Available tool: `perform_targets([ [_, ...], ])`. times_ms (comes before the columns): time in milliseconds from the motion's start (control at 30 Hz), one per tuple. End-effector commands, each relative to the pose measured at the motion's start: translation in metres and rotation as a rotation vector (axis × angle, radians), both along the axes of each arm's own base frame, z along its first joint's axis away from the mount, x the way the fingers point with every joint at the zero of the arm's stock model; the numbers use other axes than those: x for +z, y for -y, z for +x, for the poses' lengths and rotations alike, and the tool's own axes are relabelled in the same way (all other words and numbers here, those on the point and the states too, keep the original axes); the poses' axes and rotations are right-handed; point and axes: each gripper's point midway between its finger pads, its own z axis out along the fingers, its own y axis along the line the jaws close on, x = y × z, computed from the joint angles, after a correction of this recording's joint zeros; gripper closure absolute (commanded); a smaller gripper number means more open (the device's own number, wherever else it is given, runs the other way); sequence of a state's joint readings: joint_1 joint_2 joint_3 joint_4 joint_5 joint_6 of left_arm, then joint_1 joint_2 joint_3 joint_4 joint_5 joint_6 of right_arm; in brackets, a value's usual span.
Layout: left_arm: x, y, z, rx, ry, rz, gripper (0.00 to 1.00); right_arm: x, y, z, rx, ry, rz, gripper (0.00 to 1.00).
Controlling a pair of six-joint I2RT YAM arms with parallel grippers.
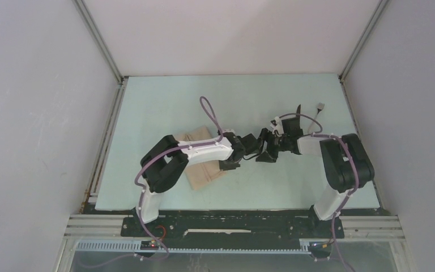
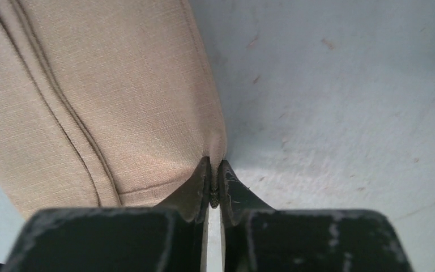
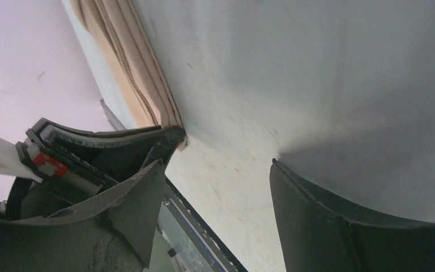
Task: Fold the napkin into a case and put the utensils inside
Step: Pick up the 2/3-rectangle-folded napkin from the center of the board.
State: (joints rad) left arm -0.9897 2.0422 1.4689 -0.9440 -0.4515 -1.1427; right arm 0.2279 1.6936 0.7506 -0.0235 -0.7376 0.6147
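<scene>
Napkin (image 2: 102, 96) corner between left tool (image 2: 215, 182) tips

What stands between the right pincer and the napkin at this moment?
The left pincer does: shut on a corner of the napkin, it sits just in front of the open right pincer. Otherwise only table surface lies between them.

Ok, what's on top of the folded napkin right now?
Nothing lies on the visible cloth of the napkin. The left arm crosses above it in the top view, hiding a middle band. The left gripper pinches one corner.
</scene>
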Motion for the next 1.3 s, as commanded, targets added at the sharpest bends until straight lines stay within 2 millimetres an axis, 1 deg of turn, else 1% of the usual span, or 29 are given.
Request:
perform_targets([
  [0,0.017,-0.004,-0.011,-0.031,-0.014,-0.154,0.96,0.022,-0.042,0.020,0.072,0.061,0.166,0.23],
  [33,0.018,-0.002,-0.013,-0.043,-0.019,-0.204,0.98,0.027,-0.051,0.024,0.083,0.088,0.200,0.23],
  [67,0.019,0.001,-0.017,-0.065,-0.022,-0.262,0.99,0.028,-0.062,0.025,0.097,0.091,0.229,0.22],
  [200,0.033,0.004,-0.022,-0.105,0.019,-0.403,1.00,0.033,-0.102,0.030,0.136,0.082,0.331,0.22],
  [367,0.044,-0.003,-0.025,-0.114,0.042,-0.476,1.00,0.024,-0.143,0.034,0.179,0.055,0.342,0.21],
  [467,0.049,-0.012,-0.026,-0.113,0.054,-0.484,1.00,0.016,-0.158,0.033,0.189,0.044,0.322,0.21],
  [700,0.046,-0.029,-0.032,-0.104,0.048,-0.490,1.00,-0.001,-0.172,0.033,0.195,0.007,0.297,0.25],
  [933,0.044,-0.037,-0.036,-0.097,0.042,-0.495,1.00,-0.005,-0.181,0.043,0.202,0.006,0.312,0.35],
  [967,0.044,-0.037,-0.035,-0.096,0.043,-0.496,1.00,-0.005,-0.182,0.045,0.202,0.007,0.313,0.37],
  [1033,0.043,-0.037,-0.036,-0.095,0.041,-0.493,1.00,-0.005,-0.182,0.047,0.198,0.010,0.316,0.38],
  [1167,0.040,-0.038,-0.037,-0.088,0.032,-0.492,1.00,-0.006,-0.177,0.057,0.179,0.015,0.313,0.38],
  [1267,0.040,-0.036,-0.037,-0.086,0.030,-0.502,1.00,-0.006,-0.175,0.063,0.175,0.013,0.326,0.42],
])
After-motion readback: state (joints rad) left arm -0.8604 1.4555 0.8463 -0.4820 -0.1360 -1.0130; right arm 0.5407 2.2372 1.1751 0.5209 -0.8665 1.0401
